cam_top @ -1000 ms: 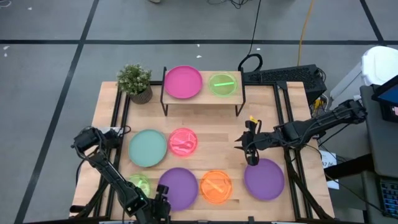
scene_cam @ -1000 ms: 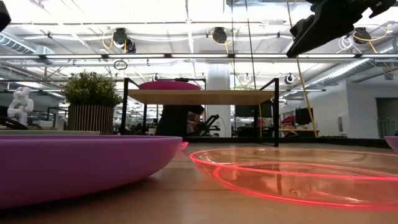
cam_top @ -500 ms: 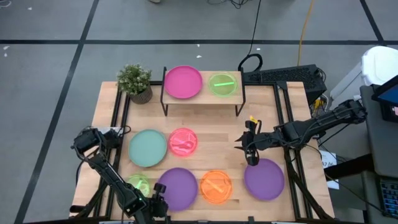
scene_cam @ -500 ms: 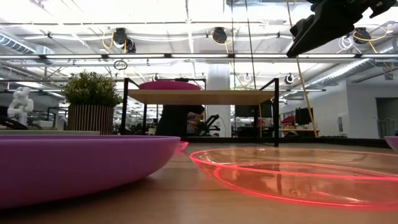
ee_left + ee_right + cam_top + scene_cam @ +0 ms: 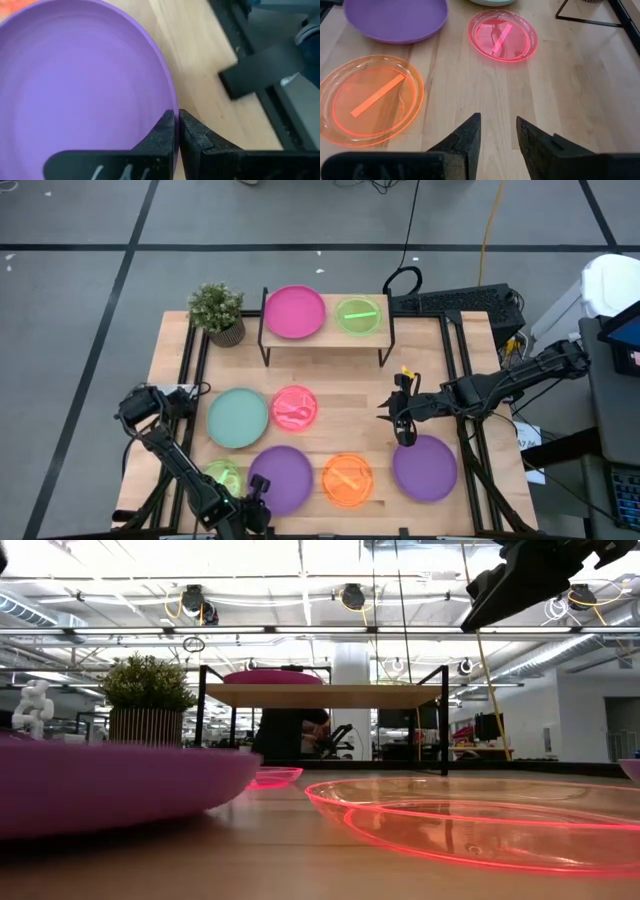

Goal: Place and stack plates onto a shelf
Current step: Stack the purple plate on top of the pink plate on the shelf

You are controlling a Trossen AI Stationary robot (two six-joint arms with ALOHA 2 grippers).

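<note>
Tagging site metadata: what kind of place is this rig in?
Likely a lab or open workshop, not a home: exposed ceiling ducts and strip lights, a keyboard and loose cables beside the wooden table, grey taped floor around it.

Place: an open-plan robotics lab or workshop
Ceiling: exposed pipes and ducts (image 5: 340, 595) with long strip lights
Floor: grey concrete marked by black tape lines (image 5: 120, 275)
Rig: pale wooden worktable (image 5: 350, 395), trailing black cables (image 5: 410, 240)

Potted plant (image 5: 217, 311) at the table's (image 5: 352, 418) back-left corner, keyboard (image 5: 455, 301) behind; perhaps a white figurine (image 5: 33, 708).
</note>
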